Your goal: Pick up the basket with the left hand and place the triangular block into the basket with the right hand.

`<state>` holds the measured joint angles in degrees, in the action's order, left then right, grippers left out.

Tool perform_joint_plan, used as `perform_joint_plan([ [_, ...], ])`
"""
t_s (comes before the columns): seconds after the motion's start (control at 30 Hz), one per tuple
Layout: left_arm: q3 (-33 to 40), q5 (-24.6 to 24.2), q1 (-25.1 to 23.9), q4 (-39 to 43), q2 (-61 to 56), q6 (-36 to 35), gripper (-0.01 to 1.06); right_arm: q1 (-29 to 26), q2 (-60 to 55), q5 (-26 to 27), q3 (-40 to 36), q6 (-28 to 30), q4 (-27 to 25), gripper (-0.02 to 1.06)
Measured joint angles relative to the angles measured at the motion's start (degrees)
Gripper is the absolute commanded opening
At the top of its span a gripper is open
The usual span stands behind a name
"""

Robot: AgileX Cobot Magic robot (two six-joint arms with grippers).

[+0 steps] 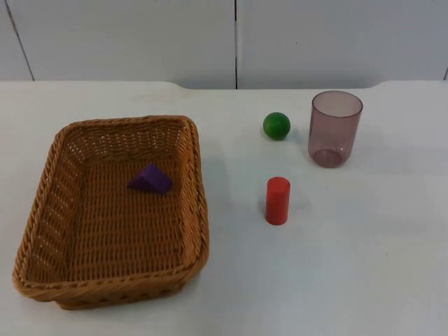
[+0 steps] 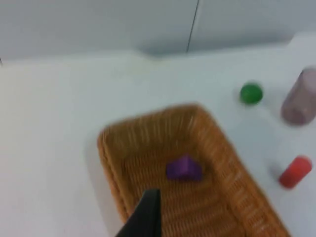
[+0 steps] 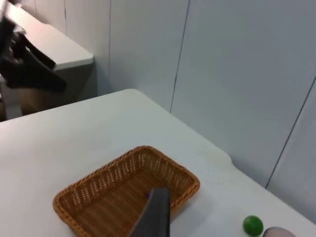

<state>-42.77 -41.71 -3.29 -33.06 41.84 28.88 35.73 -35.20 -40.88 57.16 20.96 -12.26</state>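
The purple triangular block lies inside the wicker basket on the white table. The left end effector is partly open; whether the right one is open cannot be told. No writing is visible.

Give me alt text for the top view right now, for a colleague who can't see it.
A purple triangular block lies inside a brown wicker basket resting on the white table. Beside the basket, apart from it, stand a red cylinder, a green ball and an upright translucent purple cup, in front of the grey partition wall.
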Motion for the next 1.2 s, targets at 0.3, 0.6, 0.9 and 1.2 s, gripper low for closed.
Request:
perform_joint_plan([
  [0.3,0.0,-7.11,0.0,0.56,-16.48,-0.86,0.92,0.0,12.28,-3.22,-8.05,-3.45,0.0,0.79],
  [0.6,0.0,-10.7,0.0,4.88,-29.67,-8.11,0.92,0.0,24.92,-10.45,-14.92,-8.18,3.14,0.79],
  [0.9,0.0,-16.44,0.0,14.77,-40.69,-16.32,0.92,0.0,34.79,-16.98,-21.49,-15.9,9.9,0.79],
  [1.2,0.14,-23.15,0.0,21.22,-41.73,-20.41,0.92,0.39,35.02,-22.5,-24.87,-17.31,10.54,0.79],
])
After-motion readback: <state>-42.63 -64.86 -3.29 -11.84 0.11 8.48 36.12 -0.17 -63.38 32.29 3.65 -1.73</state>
